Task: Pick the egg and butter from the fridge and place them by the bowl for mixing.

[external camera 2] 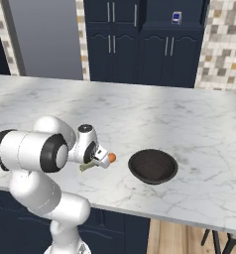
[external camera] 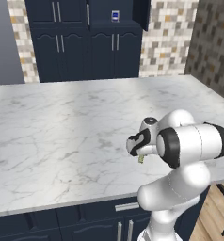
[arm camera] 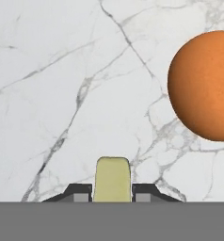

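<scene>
Currently over the marble counter [external camera 2: 189, 119], bowl [external camera 2: 152, 166] as my landmark. Working left to right in the right base view: my gripper [external camera 2: 93, 163] hangs left of the bowl, low above the stone, clenched on the butter [external camera 2: 87, 166], whose olive-yellow end juts out from between the fingers. In the hand view the butter [arm camera: 112, 180] stands pinched between my two dark fingertips [arm camera: 78, 193], one pad on each long side, the stick's end pointing at the marble. Next, between gripper and bowl, the egg [external camera 2: 112, 157] sits on the counter, just left of the bowl's rim and apart from it; the hand view shows the egg [arm camera: 205, 84] as a big orange ball off to one side of the butter, not touching it. Then the bowl itself, dark, shallow, nothing in it. From the left base view my gripper [external camera: 141, 155] shows a scrap of butter [external camera: 141, 159] under the wrist. Judgement: egg looks already placed; butter is the last piece. Butter should be light but soft and greasy, so it may dent or slip under a hard squeeze; the hold across its narrow sides near mid-length seems right. Setting it down flat left of the bowl, clear of the egg, matters, since the egg is round, fragile, and would roll at a nudge.
</scene>
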Robot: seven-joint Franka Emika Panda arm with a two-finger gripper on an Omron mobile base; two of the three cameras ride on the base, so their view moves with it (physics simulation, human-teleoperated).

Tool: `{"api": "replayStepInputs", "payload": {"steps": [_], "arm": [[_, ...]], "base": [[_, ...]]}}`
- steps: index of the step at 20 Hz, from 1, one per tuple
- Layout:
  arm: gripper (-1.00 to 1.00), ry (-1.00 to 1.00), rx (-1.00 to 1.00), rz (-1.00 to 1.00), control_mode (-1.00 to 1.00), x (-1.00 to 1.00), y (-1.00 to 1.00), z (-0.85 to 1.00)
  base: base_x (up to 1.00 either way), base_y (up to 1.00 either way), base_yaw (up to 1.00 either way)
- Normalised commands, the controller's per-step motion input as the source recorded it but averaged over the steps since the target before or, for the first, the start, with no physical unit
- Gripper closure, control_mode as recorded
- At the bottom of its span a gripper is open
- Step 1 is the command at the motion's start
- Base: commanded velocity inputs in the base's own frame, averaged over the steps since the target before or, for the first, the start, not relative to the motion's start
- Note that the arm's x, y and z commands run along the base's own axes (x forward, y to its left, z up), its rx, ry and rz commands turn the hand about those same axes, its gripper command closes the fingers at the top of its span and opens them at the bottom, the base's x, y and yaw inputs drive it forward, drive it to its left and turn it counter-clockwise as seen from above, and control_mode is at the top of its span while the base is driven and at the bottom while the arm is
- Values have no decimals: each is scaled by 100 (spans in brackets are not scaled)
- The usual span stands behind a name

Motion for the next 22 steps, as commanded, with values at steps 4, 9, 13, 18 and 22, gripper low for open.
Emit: {"api": "replayStepInputs", "payload": {"steps": [4, 9, 13, 18, 22], "arm": [[-100, 1, -2, 0, -100, 6, -18, -30], [-100, 0, -2, 0, -100, -7, -10, -8], [-100, 3, -4, -2, -100, -6, -3, 17], [-100, 16, -4, -6, -100, -6, 0, 56], [-100, 25, 0, -3, -100, -27, -14, 59]], "base": [[0, 0, 0], [0, 0, 0], [0, 0, 0], [0, 0, 0], [0, 0, 0]]}}
